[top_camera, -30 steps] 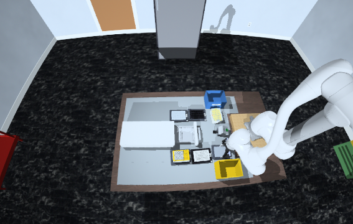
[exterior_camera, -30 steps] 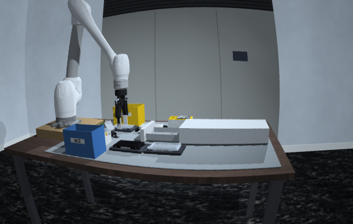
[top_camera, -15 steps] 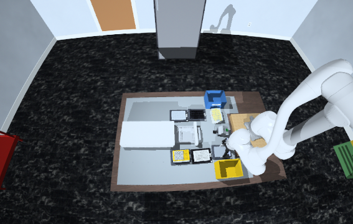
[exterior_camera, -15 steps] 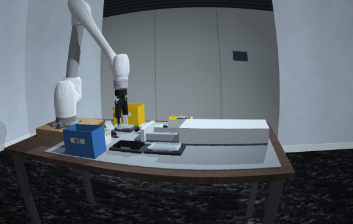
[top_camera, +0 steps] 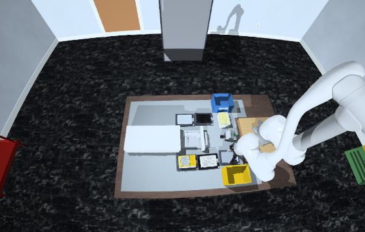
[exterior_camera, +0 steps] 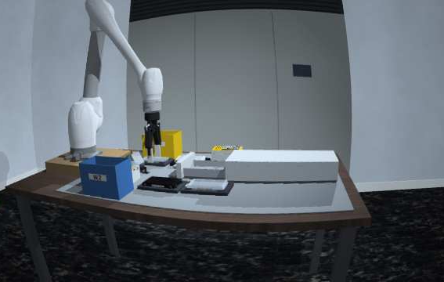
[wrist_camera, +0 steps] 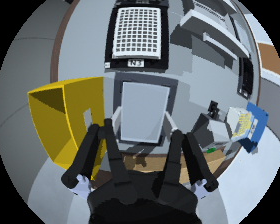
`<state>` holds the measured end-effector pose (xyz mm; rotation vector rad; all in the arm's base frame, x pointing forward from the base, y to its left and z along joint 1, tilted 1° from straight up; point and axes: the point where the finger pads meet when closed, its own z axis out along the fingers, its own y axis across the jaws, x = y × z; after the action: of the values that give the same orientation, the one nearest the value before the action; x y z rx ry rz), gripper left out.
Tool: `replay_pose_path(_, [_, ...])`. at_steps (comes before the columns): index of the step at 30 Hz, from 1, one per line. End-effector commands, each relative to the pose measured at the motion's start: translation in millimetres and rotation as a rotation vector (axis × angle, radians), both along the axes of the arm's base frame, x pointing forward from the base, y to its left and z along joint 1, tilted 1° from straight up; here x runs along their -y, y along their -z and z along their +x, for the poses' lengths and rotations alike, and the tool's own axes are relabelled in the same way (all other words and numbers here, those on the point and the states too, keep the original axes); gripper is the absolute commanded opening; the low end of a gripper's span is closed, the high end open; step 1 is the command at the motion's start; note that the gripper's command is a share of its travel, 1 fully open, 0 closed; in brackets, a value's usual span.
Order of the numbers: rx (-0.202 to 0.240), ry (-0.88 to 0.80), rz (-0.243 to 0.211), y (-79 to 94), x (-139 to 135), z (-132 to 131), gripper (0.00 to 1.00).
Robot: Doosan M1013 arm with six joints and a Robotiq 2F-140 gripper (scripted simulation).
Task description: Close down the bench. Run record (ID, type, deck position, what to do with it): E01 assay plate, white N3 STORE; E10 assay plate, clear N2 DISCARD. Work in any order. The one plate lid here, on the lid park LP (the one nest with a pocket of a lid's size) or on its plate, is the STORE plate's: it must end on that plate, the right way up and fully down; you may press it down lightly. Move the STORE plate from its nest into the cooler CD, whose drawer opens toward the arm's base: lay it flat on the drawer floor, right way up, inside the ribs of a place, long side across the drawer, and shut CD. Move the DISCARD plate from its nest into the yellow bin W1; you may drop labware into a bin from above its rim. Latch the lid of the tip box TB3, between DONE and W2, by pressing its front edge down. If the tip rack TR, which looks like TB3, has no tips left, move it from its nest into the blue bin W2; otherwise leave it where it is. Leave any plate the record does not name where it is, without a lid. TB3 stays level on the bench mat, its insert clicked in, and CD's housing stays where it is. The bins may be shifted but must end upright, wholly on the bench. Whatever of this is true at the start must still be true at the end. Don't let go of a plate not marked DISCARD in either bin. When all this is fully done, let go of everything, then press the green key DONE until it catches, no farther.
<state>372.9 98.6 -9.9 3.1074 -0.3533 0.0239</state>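
Note:
My gripper (top_camera: 233, 155) stands over the nest closest to the yellow bin W1 (top_camera: 236, 174), pointing straight down. It is shut on the flat grey plate lid (wrist_camera: 143, 111), one finger on each long side, as the wrist view (wrist_camera: 143, 131) shows. The lid sits at the level of its dark nest; I cannot tell whether it is lifted. The white assay plate (top_camera: 210, 160) lies uncovered in the nest beside it (wrist_camera: 136, 31). The clear assay plate (top_camera: 184, 119) lies in the far row. The white cooler CD (top_camera: 152, 138) has its drawer (top_camera: 195, 138) pulled out.
A yellow tip rack (top_camera: 187, 161) sits beside the white plate. A black plate (top_camera: 203, 118) lies next to the clear one. The tip box TB3 (top_camera: 223, 119) stands between the blue bin W2 (top_camera: 222, 102) and the green key DONE (top_camera: 233, 132).

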Motion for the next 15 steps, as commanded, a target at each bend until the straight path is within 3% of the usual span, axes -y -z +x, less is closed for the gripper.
replay_pose_path(1, [0.0,0.0,0.0,-0.7,0.0,0.0,0.0])
replay_pose_path(15, [0.0,0.0,0.0,-4.7,-0.1,-0.1,0.0])
